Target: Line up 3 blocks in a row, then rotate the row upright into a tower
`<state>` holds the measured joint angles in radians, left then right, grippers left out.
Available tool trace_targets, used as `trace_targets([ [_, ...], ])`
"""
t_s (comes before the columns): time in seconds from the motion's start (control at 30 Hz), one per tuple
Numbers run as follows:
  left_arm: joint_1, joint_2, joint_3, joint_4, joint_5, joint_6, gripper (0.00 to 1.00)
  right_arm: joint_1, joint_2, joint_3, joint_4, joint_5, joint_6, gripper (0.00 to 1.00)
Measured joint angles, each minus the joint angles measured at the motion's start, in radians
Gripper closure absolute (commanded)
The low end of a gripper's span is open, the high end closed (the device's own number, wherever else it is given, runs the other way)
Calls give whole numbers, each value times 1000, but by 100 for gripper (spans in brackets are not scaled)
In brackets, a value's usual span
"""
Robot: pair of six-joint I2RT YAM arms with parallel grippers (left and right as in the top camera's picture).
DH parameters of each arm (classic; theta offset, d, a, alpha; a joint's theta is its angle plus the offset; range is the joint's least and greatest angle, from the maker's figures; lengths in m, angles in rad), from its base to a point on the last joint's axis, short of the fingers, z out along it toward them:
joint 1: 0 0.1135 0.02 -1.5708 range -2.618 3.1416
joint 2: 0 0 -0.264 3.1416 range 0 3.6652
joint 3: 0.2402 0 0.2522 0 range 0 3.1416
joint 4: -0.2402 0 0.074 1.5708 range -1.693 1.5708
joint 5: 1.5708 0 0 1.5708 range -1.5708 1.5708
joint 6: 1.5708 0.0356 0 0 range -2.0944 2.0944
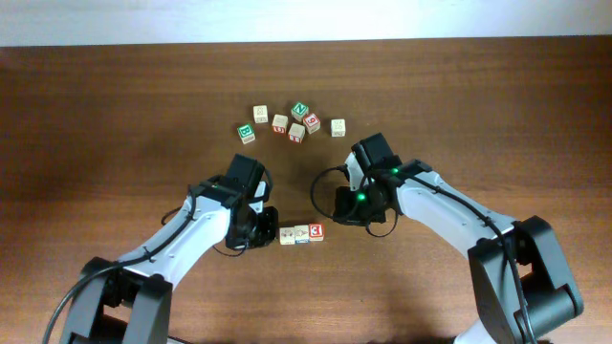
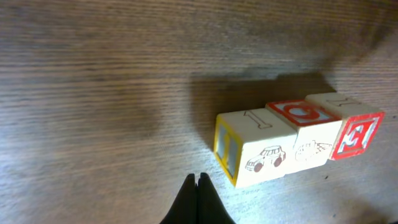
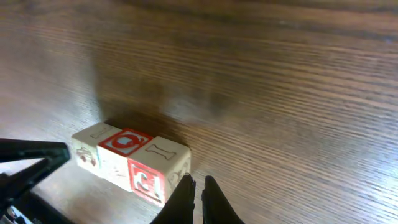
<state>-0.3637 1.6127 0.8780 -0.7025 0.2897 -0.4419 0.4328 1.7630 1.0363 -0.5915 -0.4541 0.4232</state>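
Observation:
The 3 blocks lie side by side in a row near the table's front middle. The left block [image 1: 287,235] [image 2: 249,149] [image 3: 90,146] has a yellow-framed side and a small car drawing. The middle block [image 1: 301,233] [image 2: 305,130] [image 3: 124,152] has a red Q on its back side. The right block [image 1: 316,231] [image 2: 356,129] [image 3: 158,168] shows a red letter face. My left gripper [image 1: 268,229] [image 2: 199,180] is shut and empty, just left of the row. My right gripper [image 1: 330,215] [image 3: 198,182] is shut with nothing in it, close to the right block's outer side.
Several more letter cubes sit in a loose cluster at the back [image 1: 296,122], among them a green-faced one [image 1: 247,133] and a pale one [image 1: 338,127]. Both arms reach in from the front corners towards the row.

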Motion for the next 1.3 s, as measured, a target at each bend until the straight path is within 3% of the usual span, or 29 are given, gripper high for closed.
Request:
trace_targets([
  [0.47,-10,61,-17,116,46,60,100,33,0,0,14,-4,-1,92],
  [1.3,-8,66,-19,116,41,69,100,31,67,-1,26,-119,26,95],
])
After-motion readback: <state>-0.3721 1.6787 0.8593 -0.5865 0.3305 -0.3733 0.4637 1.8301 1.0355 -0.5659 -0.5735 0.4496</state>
